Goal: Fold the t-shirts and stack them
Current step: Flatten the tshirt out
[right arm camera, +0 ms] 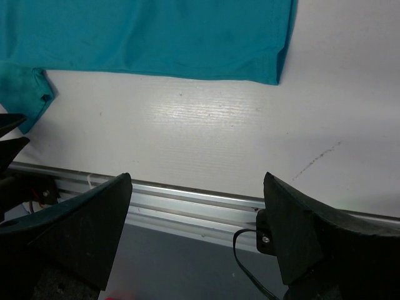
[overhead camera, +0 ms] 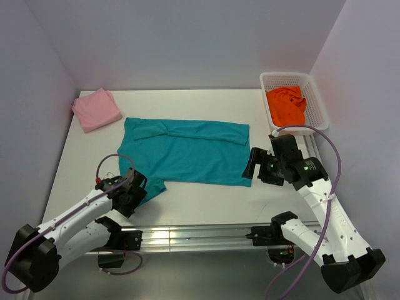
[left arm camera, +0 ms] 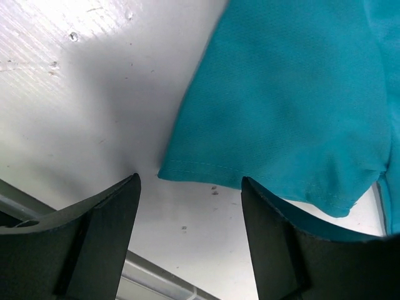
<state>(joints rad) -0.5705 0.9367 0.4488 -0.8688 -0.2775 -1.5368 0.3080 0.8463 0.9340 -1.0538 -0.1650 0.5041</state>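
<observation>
The teal t-shirt point(overhead camera: 187, 153) lies spread flat mid-table, its far edge folded over. My left gripper point(overhead camera: 142, 185) is open at the shirt's near-left sleeve; in the left wrist view the sleeve hem point(left arm camera: 281, 112) lies just ahead of the open gripper point(left arm camera: 190, 187), with fabric beside the right finger point(left arm camera: 275, 237). My right gripper point(overhead camera: 250, 165) is open and empty at the shirt's near-right corner; its wrist view shows the hem point(right arm camera: 156, 37) ahead of the gripper point(right arm camera: 197, 187). The pale pink t-shirt point(overhead camera: 95, 109) lies folded at the back left. The orange t-shirt point(overhead camera: 286, 105) lies crumpled in the basket.
A white mesh basket point(overhead camera: 319, 106) stands at the back right corner. Walls close in the table on the left, back and right. An aluminium rail point(overhead camera: 200, 234) runs along the near edge; it also shows in the right wrist view point(right arm camera: 187, 194).
</observation>
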